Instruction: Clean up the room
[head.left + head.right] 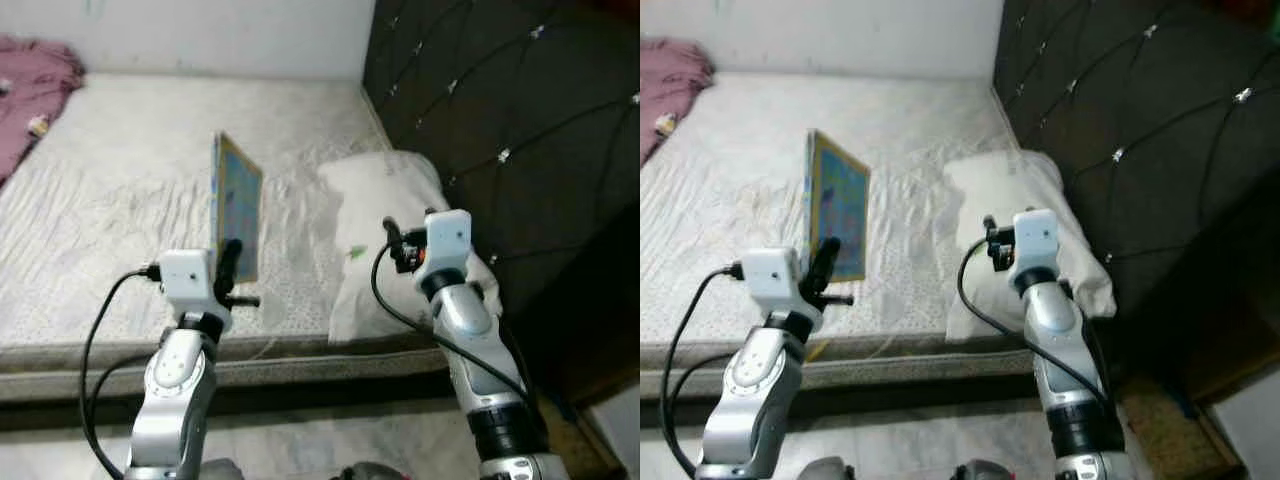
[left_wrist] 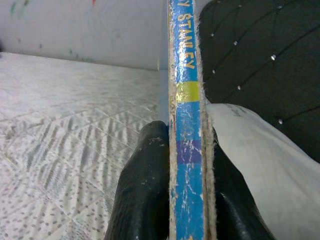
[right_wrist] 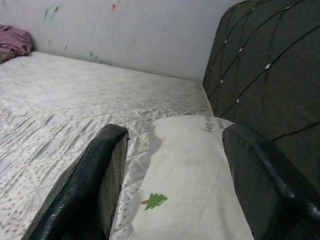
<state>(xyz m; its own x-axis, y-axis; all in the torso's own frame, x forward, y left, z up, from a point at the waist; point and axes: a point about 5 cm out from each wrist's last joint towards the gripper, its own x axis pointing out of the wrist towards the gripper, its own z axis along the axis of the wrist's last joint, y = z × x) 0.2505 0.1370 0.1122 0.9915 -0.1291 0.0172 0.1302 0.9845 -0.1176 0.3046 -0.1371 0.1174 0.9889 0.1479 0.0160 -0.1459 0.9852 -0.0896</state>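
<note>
Left gripper (image 2: 187,200): raised over the near edge of the mattress; its 2 fingers (image 2: 142,190) are clamped on the lower spine of the book, 1 on each cover.
Book (image 1: 237,205): thin and flat, held upright on edge above the mattress, blue cover facing the pillow side. Spine is blue with a yellow band, worn at the edges, and carries yellow lettering.
Right gripper (image 3: 172,185): raised over the near end of the pillow; its 2 fingers (image 3: 95,185) stand wide apart with nothing between them.
Pillow (image 1: 385,215): white, lying at the right side of the mattress against the headboard; a small green tree mark shows on its near part.
Mattress (image 1: 120,190): pale, quilted, bare of sheets.
Headboard (image 1: 500,110): dark, tufted with shiny studs, to the right of the mattress.
Cloth (image 1: 30,85): pink, bunched at the far left corner of the mattress, well apart from the book.
Wall (image 3: 125,35): light, with faint coloured marks, behind the mattress.
</note>
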